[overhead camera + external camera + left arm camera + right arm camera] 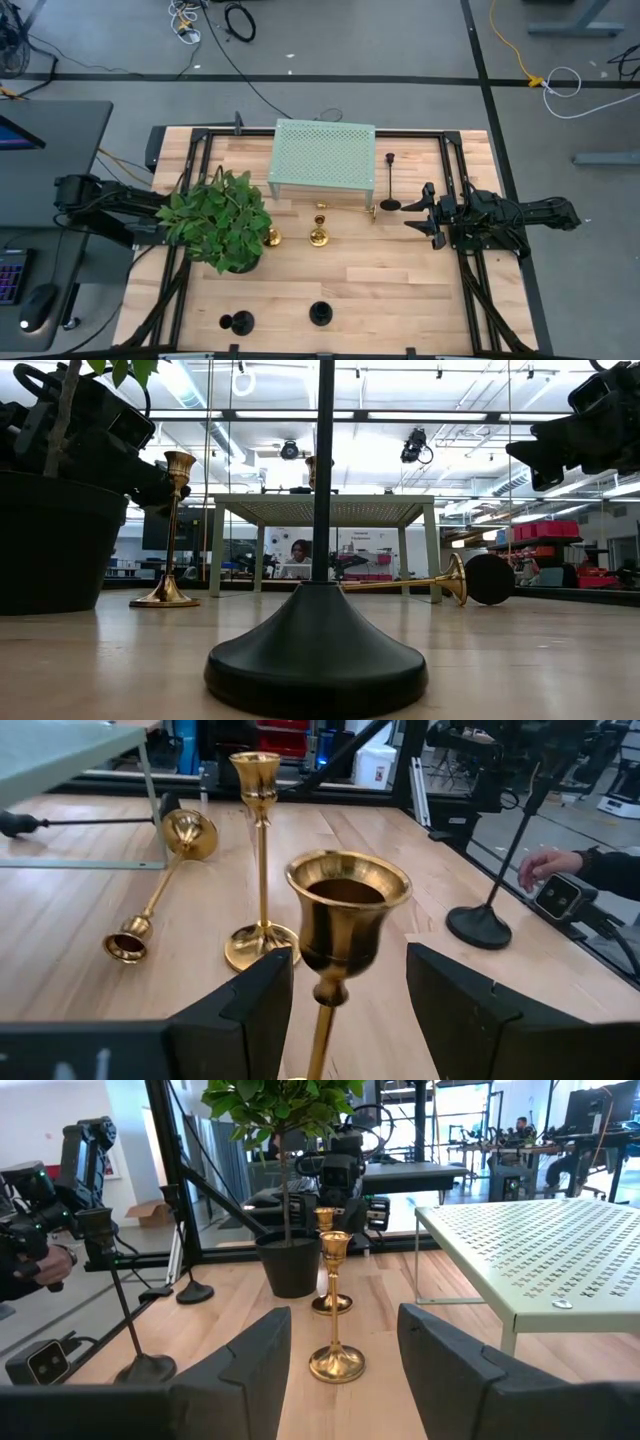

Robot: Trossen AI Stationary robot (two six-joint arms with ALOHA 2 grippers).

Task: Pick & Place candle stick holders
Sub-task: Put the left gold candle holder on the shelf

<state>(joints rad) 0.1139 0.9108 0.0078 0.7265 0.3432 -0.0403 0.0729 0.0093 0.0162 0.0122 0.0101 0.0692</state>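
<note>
Gold holder (340, 935) between left pincer (345, 1005) fingers | hidden overhead by plant (220, 222)

Workshop floor and ceiling around a wooden table

A grey floor (400, 40) crossed by dark tape lines carries loose black, white and yellow cables (520, 60). A dark desk (50, 140) with a keyboard (12, 275) and mouse (38, 305) stands beside the butcher-block table (380, 280). Ceiling strip lights (560, 512) glow overhead; a person (298, 552), apparently seated, shows far back.

left tool (340, 1005): fingers half open, arm low at bench's left side
right tool (418, 211): fingers apart, arm level at right
</note>
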